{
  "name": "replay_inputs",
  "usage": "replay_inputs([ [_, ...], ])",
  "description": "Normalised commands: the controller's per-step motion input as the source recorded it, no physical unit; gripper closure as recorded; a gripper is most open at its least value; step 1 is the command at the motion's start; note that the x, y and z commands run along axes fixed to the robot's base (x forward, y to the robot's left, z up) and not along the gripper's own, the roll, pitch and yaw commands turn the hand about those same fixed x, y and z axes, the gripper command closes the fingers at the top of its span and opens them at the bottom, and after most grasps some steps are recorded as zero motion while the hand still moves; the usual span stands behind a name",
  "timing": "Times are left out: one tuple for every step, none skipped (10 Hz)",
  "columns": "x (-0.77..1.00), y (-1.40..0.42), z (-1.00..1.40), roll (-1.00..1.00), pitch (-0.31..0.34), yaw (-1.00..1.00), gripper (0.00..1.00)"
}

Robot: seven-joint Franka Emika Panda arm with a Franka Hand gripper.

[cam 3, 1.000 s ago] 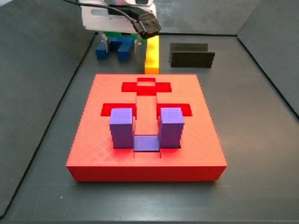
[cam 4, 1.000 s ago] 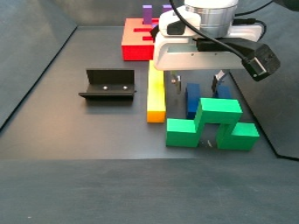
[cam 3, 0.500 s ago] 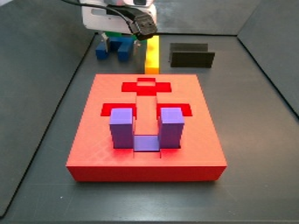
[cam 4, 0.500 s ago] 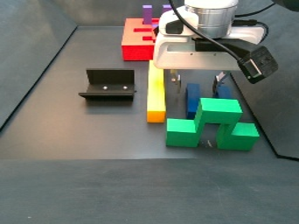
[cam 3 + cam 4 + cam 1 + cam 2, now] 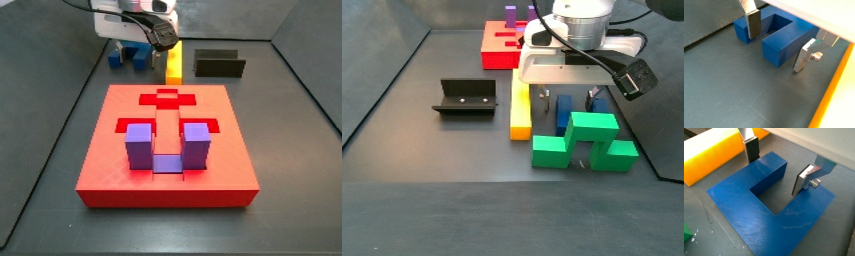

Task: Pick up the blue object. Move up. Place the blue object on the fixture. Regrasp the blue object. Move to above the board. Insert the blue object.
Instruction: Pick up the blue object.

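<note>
Gripper point(image 5: 777, 168) spread open — one blue object point(image 5: 771, 203) prong between fingers.

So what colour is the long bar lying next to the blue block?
Yellow-orange; the bar shows best in a side view, beside the blue block under the gripper.

Gripper point(image 5: 777, 170) pointing straight down, low near the floor, jaws parted, silver fingers point(image 5: 753, 23) apart with a wide gap between the pads.
</note>
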Motion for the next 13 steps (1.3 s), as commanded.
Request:
replay_inputs([
  [-0.03, 0.00, 0.00, 0.00, -0.007, -0.06, 0.00],
  [-0.06, 0.00, 0.00, -0.02, -0.011, -0.08, 0.00],
  [-0.08, 0.00, 0.00, 0.00, -0.006, -0.07, 0.00],
  [-0.07, 0.00, 0.00, 0.00, -0.004, -0.08, 0.00],
  [-0.05, 0.00, 0.00, 0.00, 0.000, -0.06, 0.00],
  [0.00, 0.00, 0.00, 0.00, 0.000, -0.02, 0.00],
  [0.00, 0.00, 0.00, 0.00, 0.000, 0.00, 0.00],
  [0.00, 0.00, 0.00, 0.00, 0.000, 0.00, 1.00],
  [0.00, 0.00, 0.00, 0.00, 0.000, 0.00, 1.00],
  [0.00, 0.00, 0.00, 0.00, 0.000, 0.00, 1.00],
  [0.00, 0.00, 0.00, 0.00, 0.000, 0.00, 1.00],
  [0.00, 0.00, 0.00, 0.00, 0.000, 0.00, 1.00],
  [0.00, 0.00, 0.00, 0.00, 0.000, 0.00, 1.00],
])
